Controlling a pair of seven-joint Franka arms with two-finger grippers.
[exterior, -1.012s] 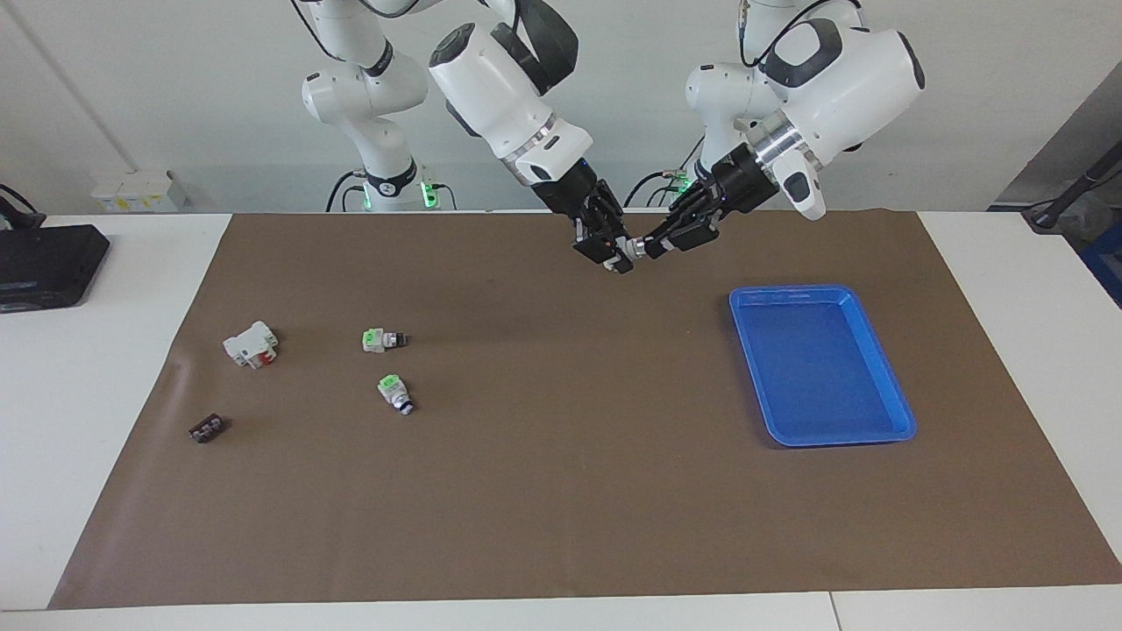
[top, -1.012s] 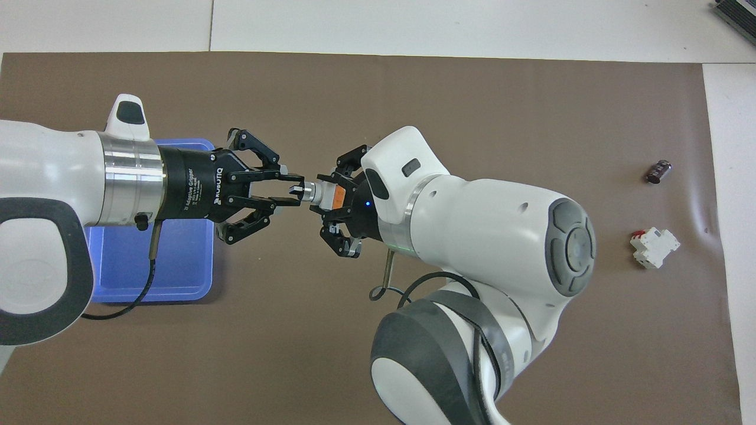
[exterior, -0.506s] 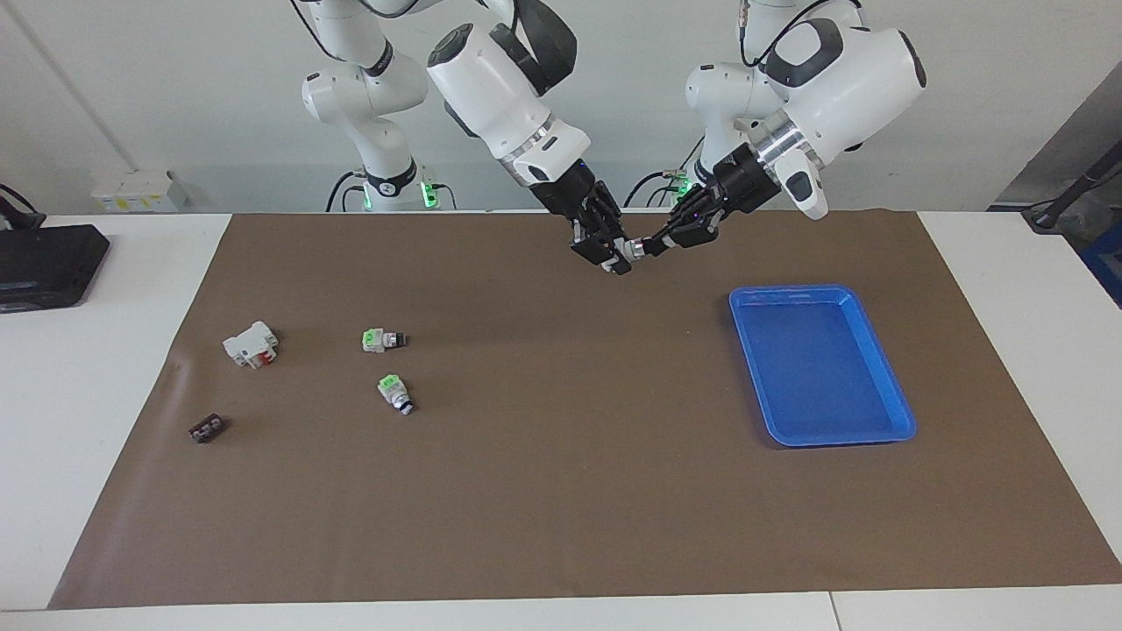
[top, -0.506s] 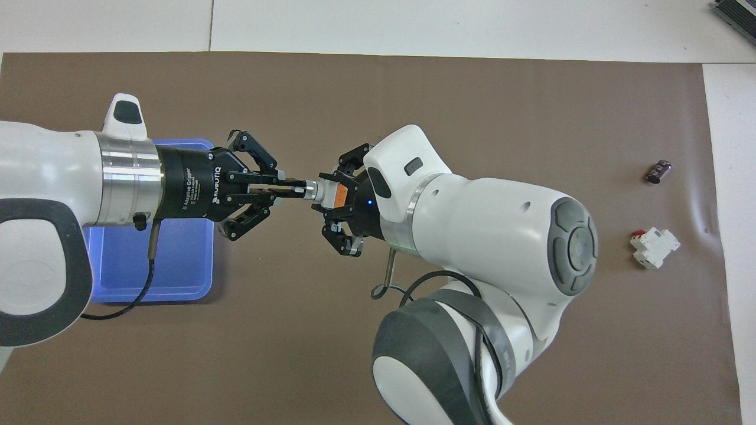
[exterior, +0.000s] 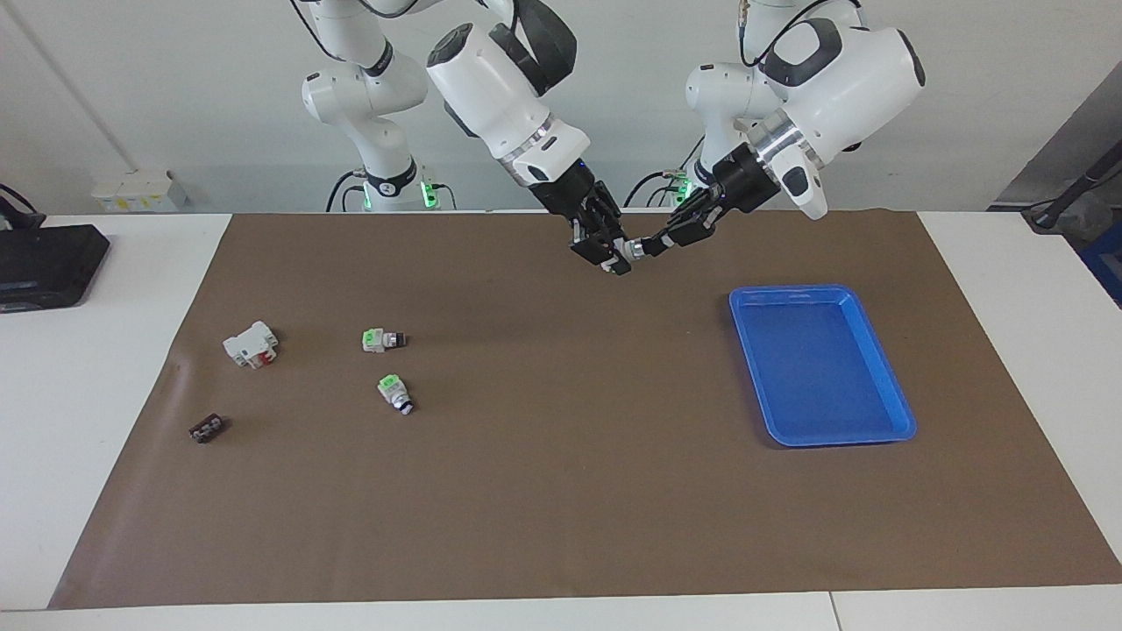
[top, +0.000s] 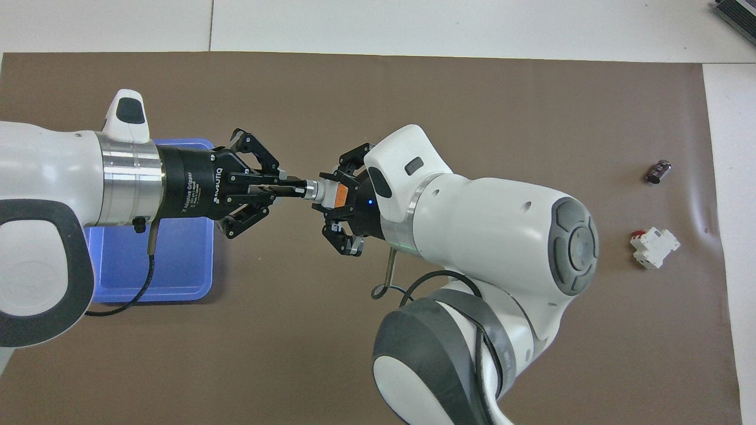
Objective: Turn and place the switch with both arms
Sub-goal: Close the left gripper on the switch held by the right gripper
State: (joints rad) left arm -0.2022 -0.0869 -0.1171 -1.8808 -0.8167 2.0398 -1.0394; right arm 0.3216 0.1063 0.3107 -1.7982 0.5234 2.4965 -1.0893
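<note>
Aloft, switch between both clenched hands.

Blue tray at right on brown mat; white switch with orange cap at upper centre.

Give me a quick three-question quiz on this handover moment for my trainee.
1. True or false: the switch lies on the mat.
2. Which part of the switch does the left end effector pinch: A knob, B orange cap?
3. What is the blue tray holding?

Key: 1 false, both end effectors hold it in the air, the right end effector on its body. 2 A. 3 Nothing.
</note>
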